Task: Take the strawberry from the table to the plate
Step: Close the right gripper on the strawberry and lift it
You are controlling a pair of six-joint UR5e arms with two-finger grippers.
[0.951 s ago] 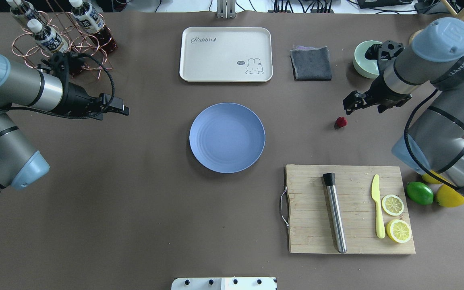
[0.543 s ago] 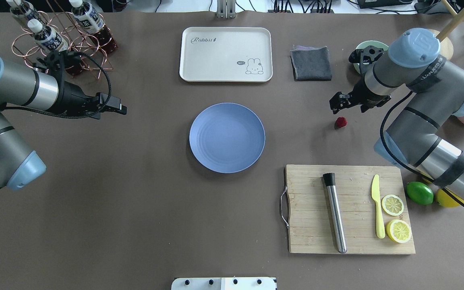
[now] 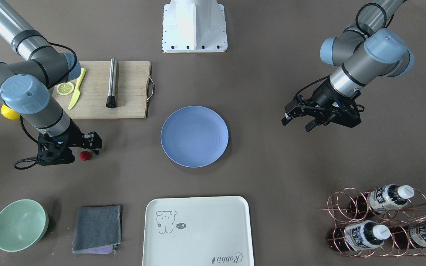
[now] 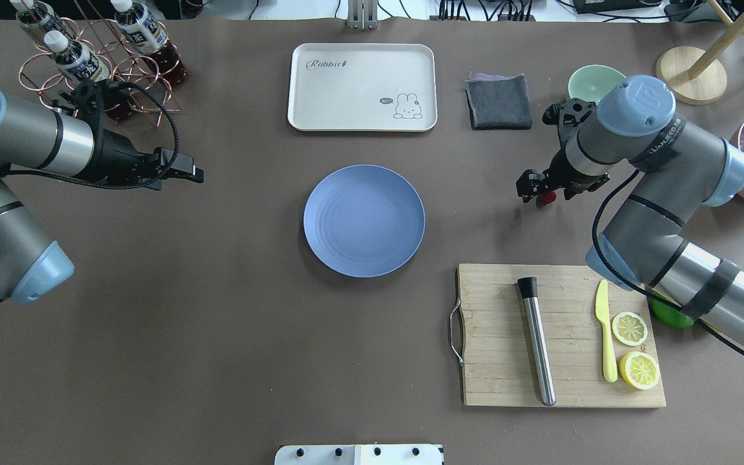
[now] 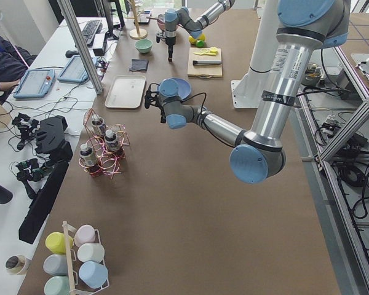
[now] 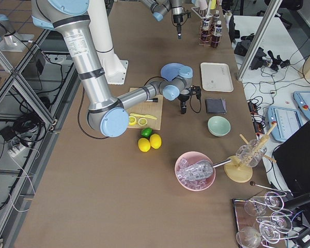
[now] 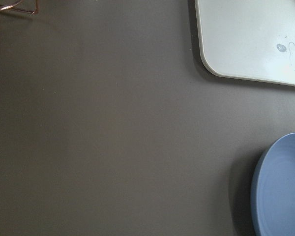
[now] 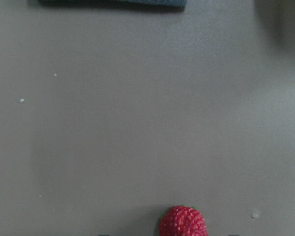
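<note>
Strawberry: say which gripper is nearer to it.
Right. The right gripper is right at the strawberry; the left gripper hangs far off, beyond the blue plate.

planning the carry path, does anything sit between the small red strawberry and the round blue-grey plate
Nothing visible does. Only bare brown table lies between the small red strawberry and the round blue-grey plate; the wooden cutting board sits off to the side of that line.

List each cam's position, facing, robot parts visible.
Front-facing: across table, steeply down toward base; both arms.
Overhead: behind robot, down on plate; both arms.
Exterior left: table end; left arm near.
Exterior right: opposite end; right arm near.
Left wrist: down on plate edge; no robot parts.
Right wrist: down on strawberry; body unclear.
Shared: strawberry also in overhead, front-facing.
</note>
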